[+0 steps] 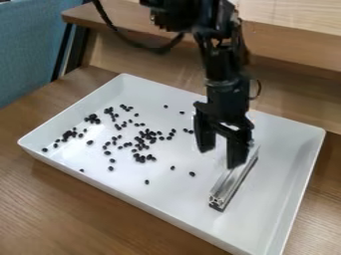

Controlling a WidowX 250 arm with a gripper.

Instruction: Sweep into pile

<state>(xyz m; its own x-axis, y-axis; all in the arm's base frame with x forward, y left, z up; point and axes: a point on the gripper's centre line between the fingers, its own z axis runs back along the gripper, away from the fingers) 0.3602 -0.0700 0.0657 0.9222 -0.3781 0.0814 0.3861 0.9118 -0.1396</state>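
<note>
One gripper, fingers parted, hangs over one tray, one bar beneath it, dozens of beans alongside.

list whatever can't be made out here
From the camera view:
far part of the silver metal bar: behind the black claw
whether claw and bar touch: their outlines overlap
exact count of small black oval pieces: too small and clumped
upper part of the black robot arm: cut off by the top edge

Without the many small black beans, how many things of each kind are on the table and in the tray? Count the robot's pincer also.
White tray: 1
Slotted metal bar: 1
Black pincer: 1
Total: 3
</note>
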